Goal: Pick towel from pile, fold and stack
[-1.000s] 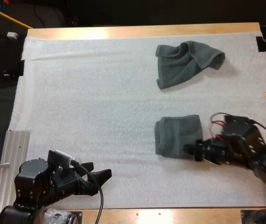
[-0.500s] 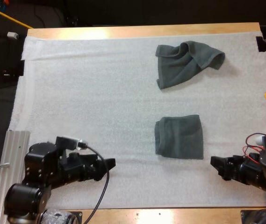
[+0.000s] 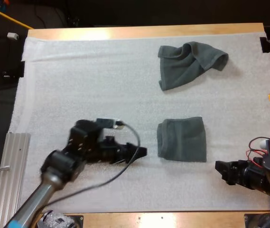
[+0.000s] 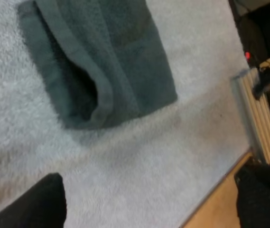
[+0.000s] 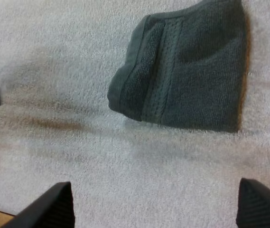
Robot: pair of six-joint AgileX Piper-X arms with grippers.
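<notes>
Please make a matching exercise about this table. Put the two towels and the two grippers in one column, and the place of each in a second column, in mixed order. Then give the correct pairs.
Column one
1. crumpled towel
2. folded towel
3. left gripper
4. right gripper

Column two
A. open, over the near right part of the mat
B. on the far part of the mat
C. open, just left of the folded towel, not touching it
D. flat on the mat, between the two grippers

Pairs: 1-B, 2-D, 3-C, 4-A

Broad bare mat (image 3: pixel 78 80) for passage — only folded towel (image 3: pixel 182 139) and crumpled towel (image 3: pixel 189 64) obstruct.
</notes>
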